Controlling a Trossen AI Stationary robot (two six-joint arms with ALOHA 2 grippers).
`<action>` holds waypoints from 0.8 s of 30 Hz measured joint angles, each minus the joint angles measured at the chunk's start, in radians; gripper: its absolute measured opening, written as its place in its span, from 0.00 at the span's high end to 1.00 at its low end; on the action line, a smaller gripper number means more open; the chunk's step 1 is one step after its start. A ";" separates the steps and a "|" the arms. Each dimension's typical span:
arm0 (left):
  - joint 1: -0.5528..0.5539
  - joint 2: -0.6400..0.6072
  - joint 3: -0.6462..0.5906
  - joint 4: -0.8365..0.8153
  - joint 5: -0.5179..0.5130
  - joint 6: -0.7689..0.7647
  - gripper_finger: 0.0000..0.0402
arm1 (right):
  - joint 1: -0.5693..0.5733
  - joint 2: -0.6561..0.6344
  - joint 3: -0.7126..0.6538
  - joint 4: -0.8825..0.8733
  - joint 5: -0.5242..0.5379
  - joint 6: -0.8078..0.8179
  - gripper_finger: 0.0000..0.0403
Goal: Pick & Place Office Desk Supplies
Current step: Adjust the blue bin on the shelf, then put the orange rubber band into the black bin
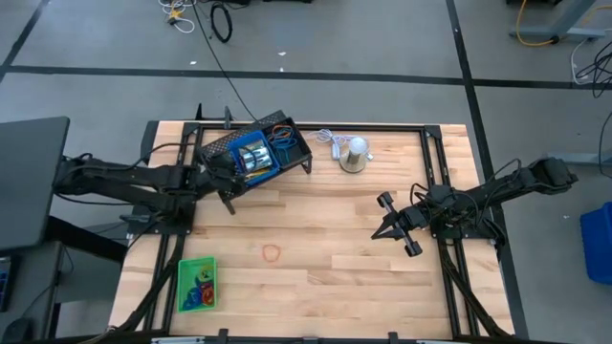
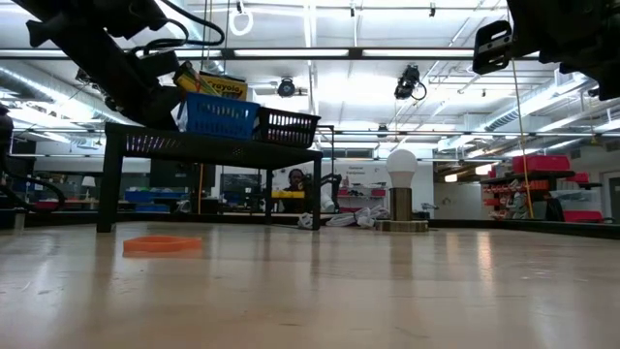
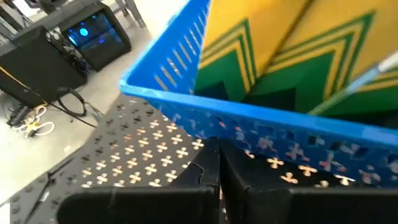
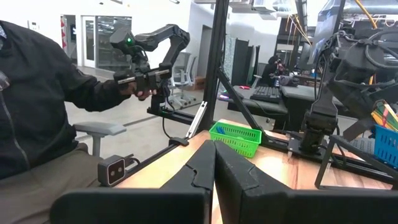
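Beyond table edge, right wrist view only — person's sleeve [image 4: 81, 87].

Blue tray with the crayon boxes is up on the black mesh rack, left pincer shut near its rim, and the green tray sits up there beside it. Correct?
Not quite. The green tray lies on the table near the front-left corner, off the rack, as the high view shows. The blue tray with crayon boxes is on the rack, the left pincer shut near its rim.

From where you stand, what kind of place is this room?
Probably a robotics lab or workshop: a wooden table fitted with two robot arms, cables on a taped concrete floor, and shelving beyond under strip lights.
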 joint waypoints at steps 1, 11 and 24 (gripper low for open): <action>-0.001 0.007 0.000 0.005 0.008 -0.007 1.00 | 0.000 0.000 0.000 0.000 0.000 0.000 0.97; 0.011 0.054 0.000 0.051 0.022 0.002 1.00 | 0.000 0.000 0.000 0.000 -0.001 0.002 0.97; -0.061 -0.010 0.001 -0.199 -0.064 -0.224 1.00 | 0.000 0.000 0.000 -0.001 0.004 0.012 0.97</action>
